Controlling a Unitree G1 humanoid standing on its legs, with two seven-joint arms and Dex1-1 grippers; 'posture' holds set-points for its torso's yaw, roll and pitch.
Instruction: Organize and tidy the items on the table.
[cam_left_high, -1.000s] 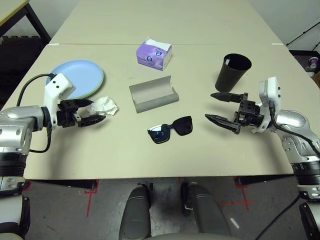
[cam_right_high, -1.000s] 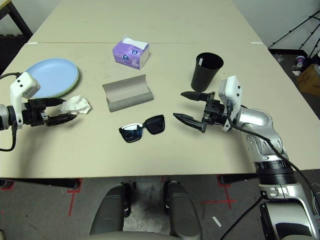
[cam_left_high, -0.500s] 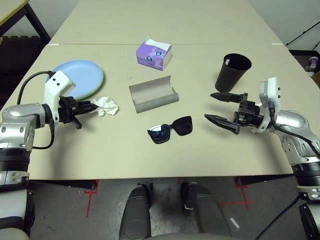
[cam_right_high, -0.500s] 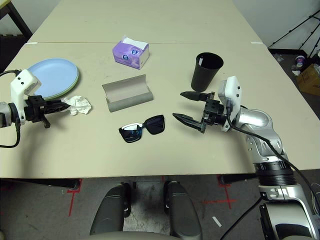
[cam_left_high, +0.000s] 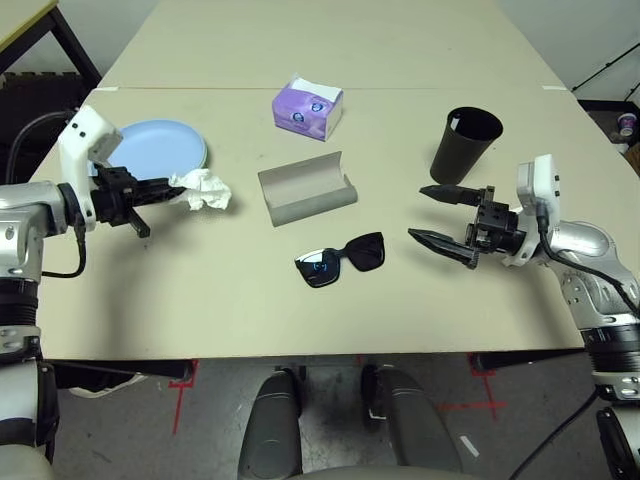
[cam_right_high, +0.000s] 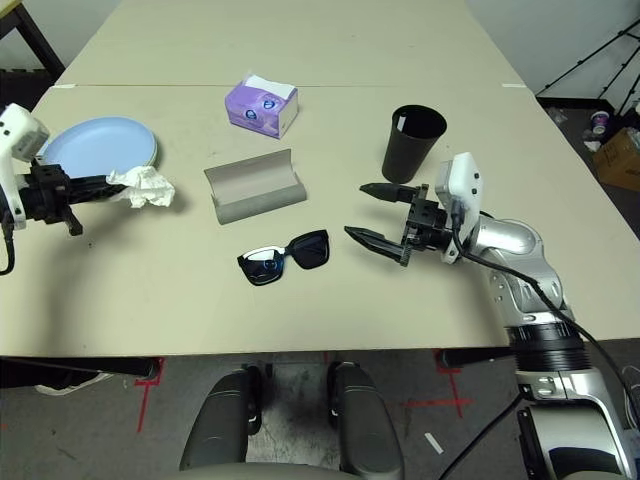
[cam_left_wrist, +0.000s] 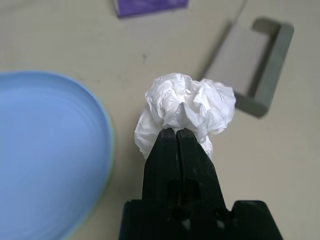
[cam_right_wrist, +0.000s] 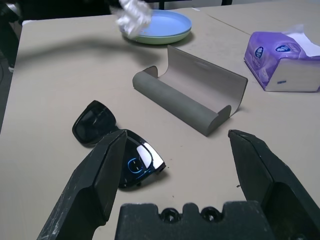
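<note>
Left pincer (cam_left_wrist: 180, 131): closed on the crumpled tissue (cam_left_wrist: 187, 107), pinched at the fingertips so the soft bulk bulges beyond them; lifted off the desk (cam_left_high: 300, 320), its shadow apart from it in my right wrist view. I judge the thin tip grip suits something this light and limp; a loose fold could slip out.
Plates (cam_left_high: 160, 147): blue over green, stacked, just beside my left pincer on its far side. Nested, probably, to save room.
Right pincer (cam_left_high: 445, 222): wide, nothing between its fingers, poised above the desk. Likely kept clear while the left one works.
Sunglasses (cam_left_high: 341, 260): on the desk between my two pincers, nearer the right, arms folded under as far as I can tell.
Glasses case (cam_right_high: 256, 187): lying open, beyond the sunglasses from me, between the pincers. Open, it seems ready to take them.
Cup (cam_left_high: 466, 146): upright, just beyond my right pincer, something pale inside.
Tissue box (cam_left_high: 308, 108): beyond the case, farther from both pincers, one sheet showing on top.
Next: rubbish first, I reckon; the blue plate might serve as bin.
</note>
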